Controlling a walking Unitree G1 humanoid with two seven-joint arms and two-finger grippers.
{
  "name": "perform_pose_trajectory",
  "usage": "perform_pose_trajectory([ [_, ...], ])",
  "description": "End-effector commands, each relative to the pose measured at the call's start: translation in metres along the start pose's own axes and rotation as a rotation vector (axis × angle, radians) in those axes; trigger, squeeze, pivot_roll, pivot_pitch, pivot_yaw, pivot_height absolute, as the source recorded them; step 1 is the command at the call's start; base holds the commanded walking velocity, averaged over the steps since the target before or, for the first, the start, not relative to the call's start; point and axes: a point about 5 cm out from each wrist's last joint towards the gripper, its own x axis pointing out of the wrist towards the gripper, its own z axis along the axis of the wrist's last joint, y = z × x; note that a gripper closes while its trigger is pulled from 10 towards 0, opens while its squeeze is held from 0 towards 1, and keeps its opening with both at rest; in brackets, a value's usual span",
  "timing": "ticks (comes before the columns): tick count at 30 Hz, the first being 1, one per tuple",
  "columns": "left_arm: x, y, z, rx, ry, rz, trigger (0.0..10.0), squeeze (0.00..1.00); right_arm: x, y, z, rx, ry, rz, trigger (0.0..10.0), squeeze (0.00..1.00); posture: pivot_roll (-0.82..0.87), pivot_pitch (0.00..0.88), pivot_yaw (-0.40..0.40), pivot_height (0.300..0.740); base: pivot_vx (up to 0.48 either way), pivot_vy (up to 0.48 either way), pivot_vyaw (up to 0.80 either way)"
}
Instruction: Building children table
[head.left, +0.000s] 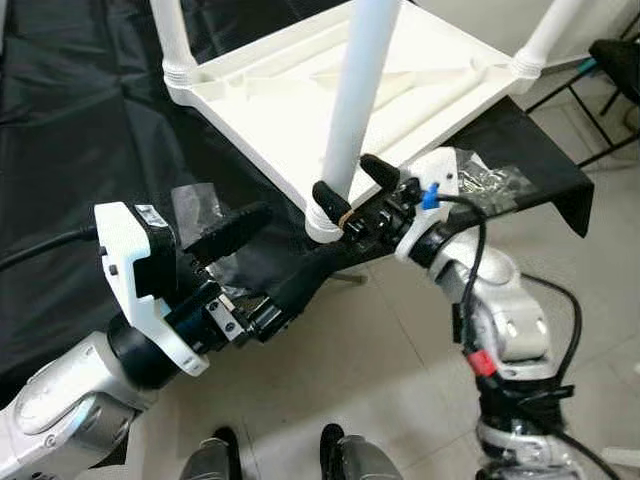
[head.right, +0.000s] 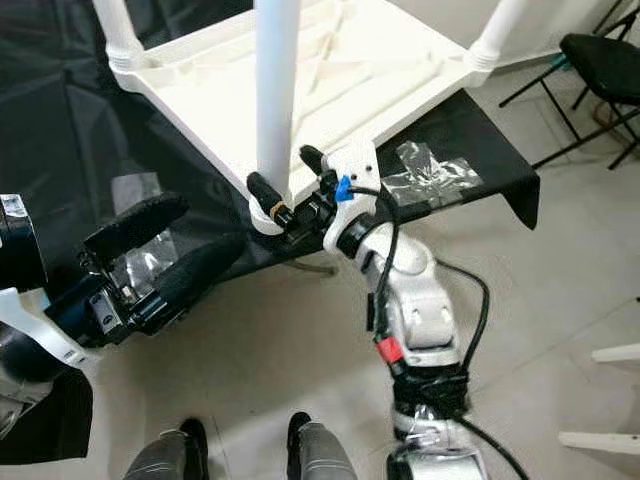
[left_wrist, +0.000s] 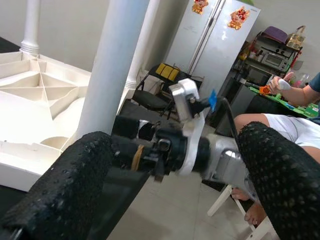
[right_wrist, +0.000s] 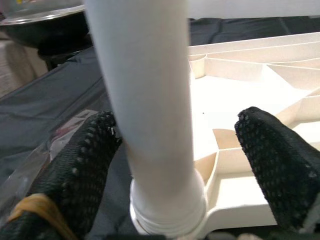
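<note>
Underneath your robot, a black cloth (head.left: 60, 120) covers the work surface, and the white plastic children's table (head.left: 300, 90) lies upside down on it, its ribbed underside facing up, with pale floor tiles (head.left: 400, 400) below the edge. Your right gripper (head.left: 345, 185) sits at the near corner of the table, its two black fingers spread on either side of the base of the near white leg (head.left: 355, 100), which stands upright in its corner socket; one finger lies close against the leg, the other stands apart from it. Your left gripper (head.left: 255, 255) hovers just beside and below that corner, fingers open and holding nothing. Crinkled clear plastic wrap (head.right: 430, 170) lies on the cloth near the right wrist. Your left wrist view takes in the room beyond: a white refrigerator (left_wrist: 215, 45), a shelf with a microwave (left_wrist: 267, 57), and a seated person (left_wrist: 285, 125) in white shorts. A black folding chair (head.right: 600, 60) stands on the tiles at far right in your right eye view
</note>
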Motion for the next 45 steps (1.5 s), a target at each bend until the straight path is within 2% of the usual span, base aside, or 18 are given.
perform_pose_trajectory([
  [1, -0.002, -0.007, 0.000, -0.013, -0.009, -0.019, 10.0, 0.00, -0.001, -0.010, 0.001, -0.018, 0.015, 0.068, 10.0, 1.00, 0.06, 0.360, -0.091, 0.740, 0.000, 0.000, 0.00],
  [2, -0.002, -0.007, 0.000, -0.013, -0.009, -0.019, 10.0, 0.00, -0.001, -0.010, 0.001, -0.018, 0.015, 0.068, 10.0, 1.00, 0.06, 0.360, -0.091, 0.740, 0.000, 0.000, 0.00],
  [3, -0.002, -0.008, 0.000, -0.017, -0.006, -0.019, 10.0, 0.00, 0.004, -0.026, 0.007, -0.061, 0.032, 0.131, 10.0, 1.00, 0.07, 0.377, -0.090, 0.740, 0.000, 0.000, 0.00],
  [7, -0.002, -0.009, 0.000, -0.020, -0.003, -0.019, 10.0, 0.00, 0.007, -0.035, 0.011, -0.077, 0.047, 0.191, 10.0, 1.00, 0.07, 0.379, -0.090, 0.740, 0.000, 0.000, 0.00],
  [8, -0.003, -0.011, 0.000, -0.024, 0.001, -0.016, 10.0, 0.00, 0.014, -0.042, 0.014, -0.087, 0.058, 0.246, 10.0, 0.00, 0.09, 0.394, -0.089, 0.740, 0.000, 0.000, 0.00],
  [14, -0.008, -0.014, 0.001, -0.028, 0.018, -0.005, 10.0, 0.00, 0.033, -0.048, 0.021, -0.099, 0.072, 0.334, 10.0, 0.00, 0.10, 0.411, -0.093, 0.740, 0.000, 0.000, 0.00],
  [15, -0.008, -0.015, 0.001, -0.028, 0.019, -0.003, 10.0, 0.00, 0.035, -0.048, 0.022, -0.094, 0.073, 0.351, 3.6, 0.00, 0.11, 0.413, -0.095, 0.740, 0.000, 0.000, 0.00],
  [19, -0.008, -0.015, 0.001, -0.028, 0.020, -0.001, 10.0, 0.00, 0.036, -0.049, 0.023, -0.092, 0.074, 0.361, 3.6, 0.00, 0.11, 0.413, -0.095, 0.740, 0.000, 0.000, 0.00],
  [20, -0.009, -0.016, 0.001, -0.028, 0.021, -0.001, 10.0, 0.00, 0.036, -0.049, 0.022, -0.091, 0.083, 0.377, 0.0, 0.00, 0.10, 0.415, -0.096, 0.740, 0.000, 0.000, 0.00],
  [26, -0.008, -0.017, 0.001, -0.032, 0.022, 0.001, 10.0, 0.00, 0.033, -0.053, 0.019, -0.093, 0.118, 0.448, 0.0, 0.00, 0.11, 0.416, -0.099, 0.740, 0.000, 0.000, 0.00],
  [30, -0.008, -0.017, 0.000, -0.034, 0.020, 0.000, 10.0, 0.00, 0.030, -0.056, 0.015, -0.129, 0.130, 0.374, 0.0, 0.00, 0.09, 0.404, -0.104, 0.740, 0.000, 0.000, 0.00],
  [31, -0.007, -0.017, 0.000, -0.035, 0.019, -0.001, 10.0, 0.00, 0.030, -0.055, 0.013, -0.139, 0.131, 0.330, 0.0, 0.00, 0.08, 0.404, -0.107, 0.740, 0.000, 0.000, 0.00],
  [33, -0.007, -0.017, -0.001, -0.029, 0.021, -0.001, 10.0, 0.00, 0.022, -0.022, -0.013, -0.063, 0.130, 0.066, 0.0, 0.00, 0.08, 0.391, -0.126, 0.740, 0.000, 0.000, 0.00],
  [34, -0.007, -0.017, -0.001, -0.029, 0.021, -0.001, 10.0, 0.00, 0.022, -0.022, -0.013, -0.063, 0.130, 0.066, 0.0, 0.00, 0.08, 0.391, -0.126, 0.740, 0.000, 0.000, 0.00],
  [35, -0.007, -0.017, -0.002, -0.026, 0.021, 0.000, 10.0, 0.00, 0.013, -0.007, -0.025, -0.064, 0.142, -0.104, 0.0, 0.00, 0.09, 0.380, -0.128, 0.740, 0.000, 0.000, 0.00],
  [38, -0.007, -0.017, -0.002, -0.024, 0.021, 0.001, 10.0, 0.00, 0.004, 0.001, -0.029, -0.070, 0.148, -0.224, 0.0, 0.00, 0.09, 0.380, -0.128, 0.740, 0.000, 0.000, 0.00],
  [40, -0.003, -0.014, -0.002, -0.019, 0.002, 0.001, 10.0, 0.00, -0.006, 0.029, -0.052, -0.043, 0.192, -0.473, 0.0, 0.00, 0.07, 0.353, -0.107, 0.740, 0.000, 0.000, 0.00],
  [45, 0.001, -0.012, -0.002, -0.018, -0.009, -0.014, 10.0, 0.00, 0.005, 0.037, -0.057, -0.029, 0.199, -0.534, 0.0, 0.00, 0.06, 0.342, -0.104, 0.740, 0.000, 0.000, 0.00],
])
